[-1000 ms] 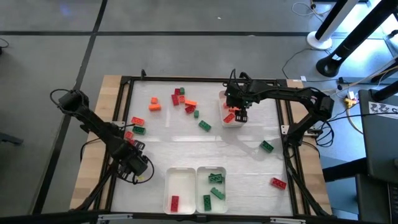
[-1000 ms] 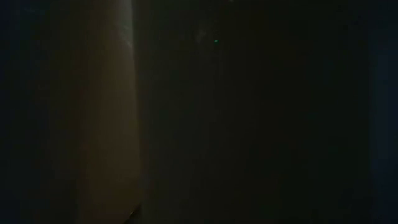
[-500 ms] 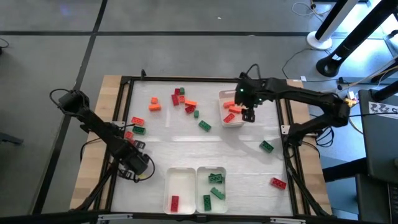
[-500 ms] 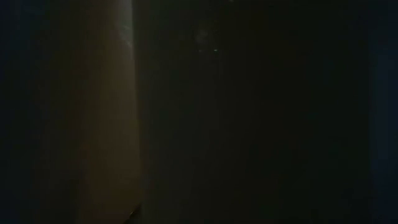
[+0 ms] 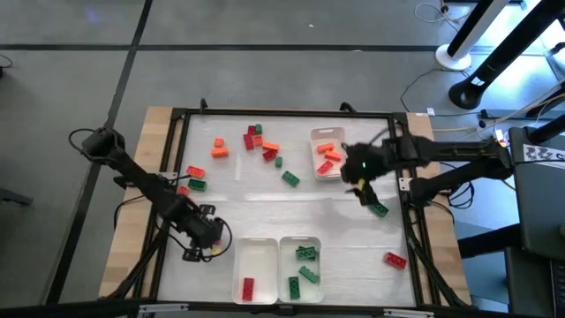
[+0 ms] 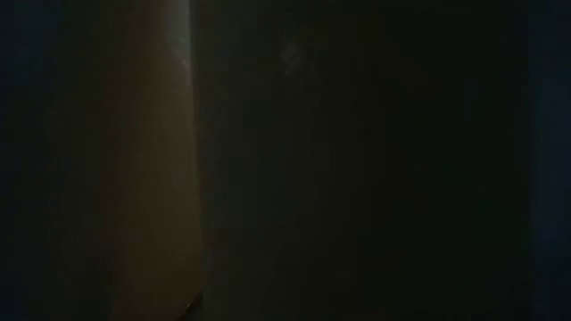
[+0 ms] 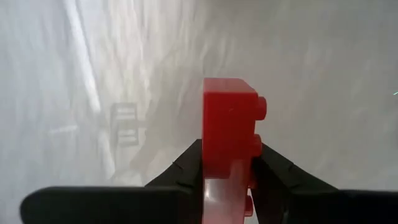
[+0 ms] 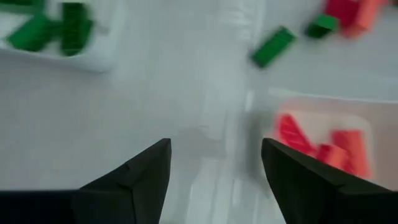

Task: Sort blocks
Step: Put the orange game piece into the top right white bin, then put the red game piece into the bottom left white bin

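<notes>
Red, green and orange blocks lie loose on the white table, most of them in a cluster (image 5: 259,141) at the far side. My left gripper (image 5: 208,244) is near the left front, next to the near trays, shut on a red block (image 7: 229,134). My right gripper (image 8: 214,180) hangs open over bare table at the right (image 5: 362,187), between the orange-block tray (image 5: 327,152) and a loose green block (image 5: 378,208). Nothing is between its fingers. The low view is dark. My left gripper pinches the red block between its two fingers (image 7: 273,168), which press on the block's two broad faces at its lower part (image 7: 224,177). The fingers slant steeply down from above. The block stands on edge in the hold, its studs to one side, and juts past the fingertips.
Two white trays stand side by side at the near edge: one (image 5: 254,269) holds a red block, the other (image 5: 300,265) green blocks. A red block (image 5: 394,259) lies at the near right. Blocks (image 5: 194,177) also lie by the left rail. A black frame (image 5: 406,203) borders the table.
My right gripper has swung away from above the orange-block tray toward the table's right and near edges, rising, and now hangs close to the loose green block. My left gripper has shifted a little toward the near trays.
</notes>
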Robot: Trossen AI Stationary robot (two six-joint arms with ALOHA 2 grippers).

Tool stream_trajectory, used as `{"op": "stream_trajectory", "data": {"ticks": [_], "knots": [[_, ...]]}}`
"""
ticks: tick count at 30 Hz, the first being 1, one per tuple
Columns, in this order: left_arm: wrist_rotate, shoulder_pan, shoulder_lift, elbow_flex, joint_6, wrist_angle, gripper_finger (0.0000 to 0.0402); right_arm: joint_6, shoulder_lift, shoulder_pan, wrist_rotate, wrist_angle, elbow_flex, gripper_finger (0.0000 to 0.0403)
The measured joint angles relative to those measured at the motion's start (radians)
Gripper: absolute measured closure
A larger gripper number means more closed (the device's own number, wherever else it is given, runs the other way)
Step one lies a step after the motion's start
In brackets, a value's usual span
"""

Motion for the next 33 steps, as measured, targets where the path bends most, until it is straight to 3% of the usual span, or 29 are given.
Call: {"op": "stream_trajectory", "data": {"ticks": [5, 10, 17, 22, 28, 33], "knots": [[-0.004, 0.031, -0.016, 0.092, -0.01, 0.043, 0.0326, 0.083, 0.009, 0.183, 0.043, -0.005, 0.0, 0.0152], [-0.074, 0.056, -0.004, 0.113, 0.006, 0.331, 0.0322, 0.228, 0.009, 0.348, 0.168, -0.039, 0.0, 0.0152], [-0.086, 0.069, 0.109, 0.114, 0.055, 0.655, 0.0279, 0.45, 0.03, 0.537, 0.307, -0.08, 0.0, 0.0152], [-0.085, 0.072, 0.195, 0.114, -0.051, 0.712, 0.0273, 0.692, 0.08, 0.638, 0.382, -0.131, 0.0, 0.0152], [-0.085, 0.093, 0.24, 0.113, -0.11, 0.709, 0.0253, 0.951, 0.183, 0.733, 0.339, -0.278, 0.0, 0.0152], [-0.085, 0.121, 0.235, 0.113, -0.064, 0.71, 0.0239, 1.074, 0.277, 0.793, 0.232, -0.321, 0.0, 0.0152]]}}
